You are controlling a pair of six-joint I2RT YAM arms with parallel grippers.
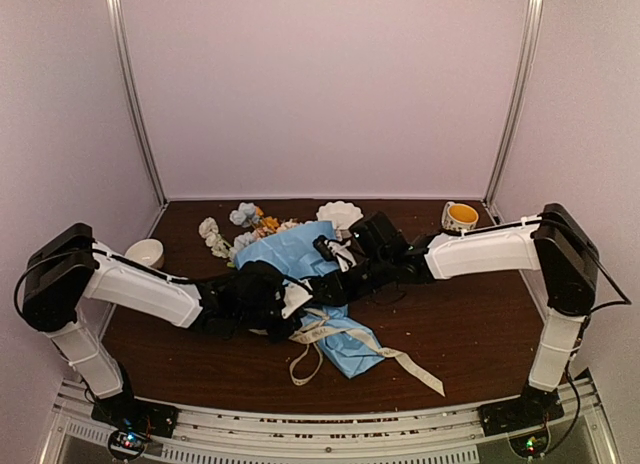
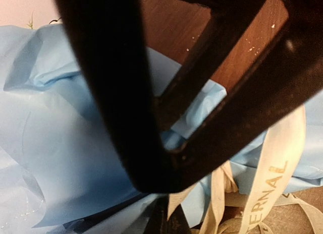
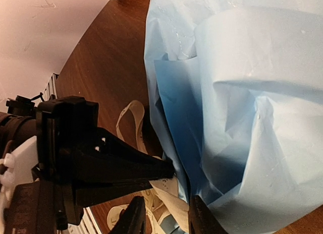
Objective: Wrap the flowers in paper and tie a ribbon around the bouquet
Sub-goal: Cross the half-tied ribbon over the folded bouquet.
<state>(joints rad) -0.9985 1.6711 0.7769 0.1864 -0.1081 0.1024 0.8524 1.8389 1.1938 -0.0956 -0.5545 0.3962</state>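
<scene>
Presently, my left gripper (image 3: 169,172) is clenched, tips at a folded edge of the paper; whether it pinches anything there, I cannot tell. My right gripper (image 3: 164,219) stands parted above the ribbon (image 1: 400,359). The paper lies mid-table, wrapped around the flowers (image 1: 245,222), blooms protruding at its far end. White bowl (image 1: 145,256) left, cup (image 1: 447,220) right: contents indiscernible.

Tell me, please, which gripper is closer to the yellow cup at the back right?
Right. The right gripper hangs over the paper, well left of the cup; the left gripper, clenched, sits even farther left.
</scene>
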